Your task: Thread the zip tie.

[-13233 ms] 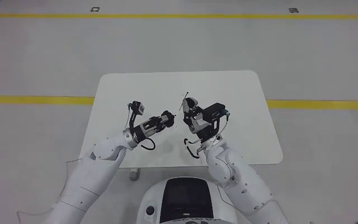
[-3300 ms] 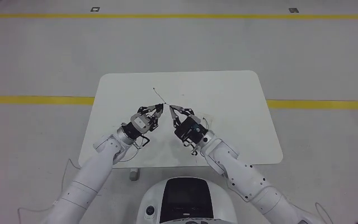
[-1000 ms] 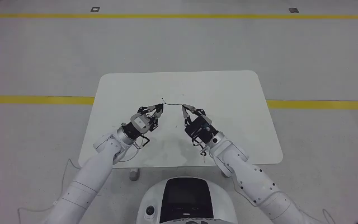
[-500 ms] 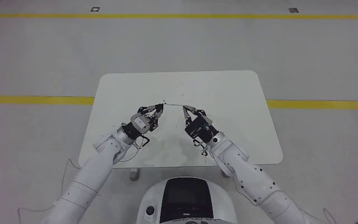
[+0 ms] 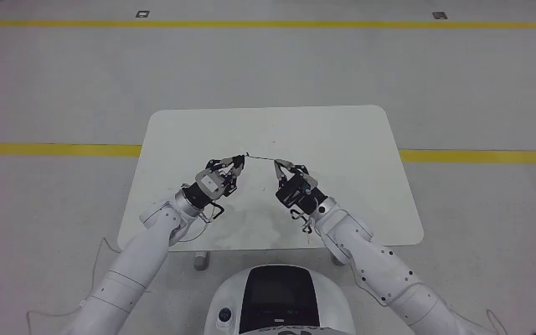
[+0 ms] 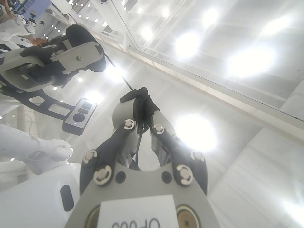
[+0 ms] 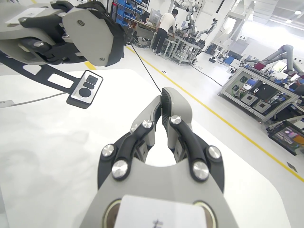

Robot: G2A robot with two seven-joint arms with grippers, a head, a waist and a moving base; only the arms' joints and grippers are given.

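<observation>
White table (image 5: 352,142) under both arms. L gripper (image 5: 239,162) and R gripper (image 5: 277,164) are up over table mid, tips angled toward each other, each pinched tight on one end of the zip tie (image 5: 260,157). Tie spans betw them in the air, long axis left-right.

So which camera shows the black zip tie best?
Right wrist view: the thin black plastic zip tie stretches from right tool to left tool. The left wrist view catches a short stretch against glare; the top view, a faint line.
</observation>
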